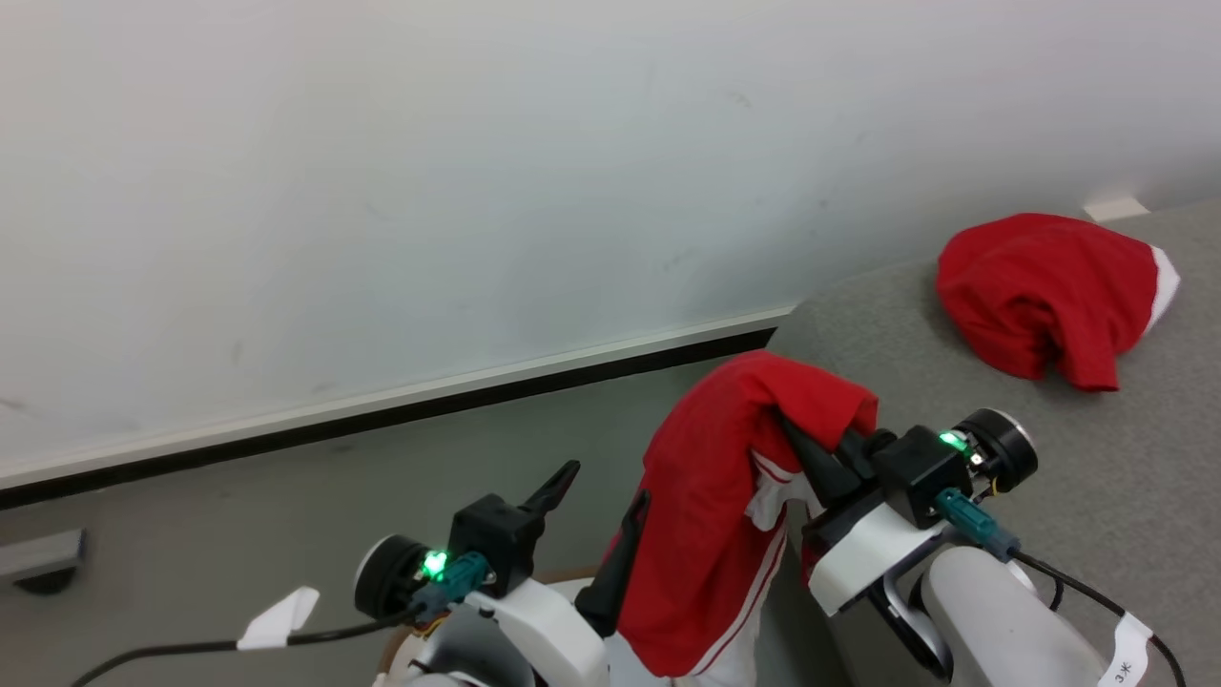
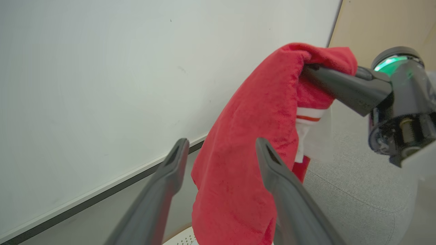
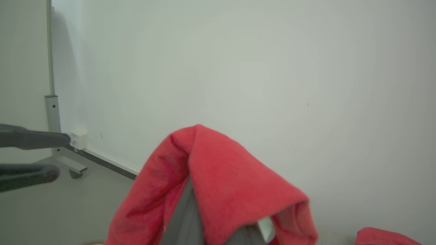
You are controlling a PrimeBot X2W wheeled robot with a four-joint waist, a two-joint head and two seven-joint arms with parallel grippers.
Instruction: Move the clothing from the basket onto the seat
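1. Standing spread wide at the lower left of the head view, the left hand (image 1: 599,498) holds nothing; its right finger lies just beside the hanging red garment (image 1: 706,515).
2. A corner of the basket (image 2: 182,240) shows below that garment in the left wrist view.
3. The right hand (image 1: 799,434) is closed on the garment's top fold, which drapes over its fingers, near the edge of the seat (image 1: 1049,496).
4. A second red garment (image 1: 1045,286) lies bunched on the seat, well apart from the right hand.
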